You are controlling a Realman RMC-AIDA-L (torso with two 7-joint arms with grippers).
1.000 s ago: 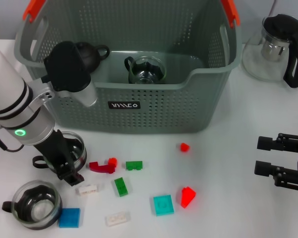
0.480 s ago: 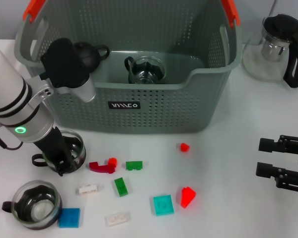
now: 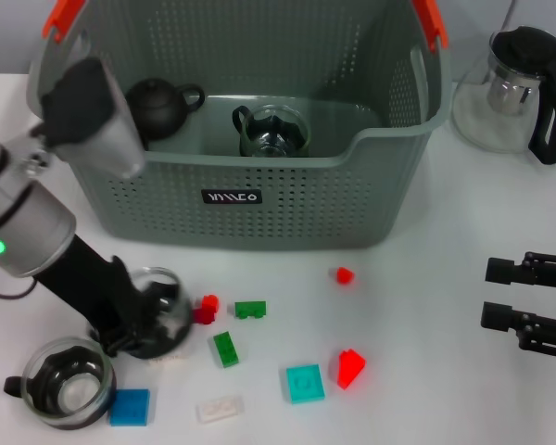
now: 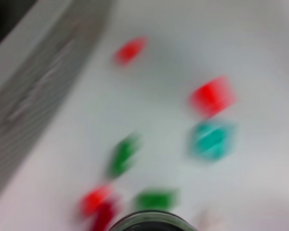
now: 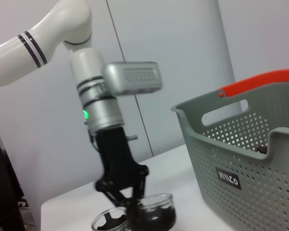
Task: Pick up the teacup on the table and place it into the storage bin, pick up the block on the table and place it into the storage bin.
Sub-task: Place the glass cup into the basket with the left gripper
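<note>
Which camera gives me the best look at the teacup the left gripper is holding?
The right wrist view: it shows the left gripper closed on the teacup from the side. The head view has the teacup partly behind the arm. The left wrist view catches only its rim.

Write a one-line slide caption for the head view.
Left tool grips a glass teacup among scattered blocks before the grey storage bin; right tool waits at the table's right edge.

White table, storage bin, scattered blocks, seemingly three teacups
</note>
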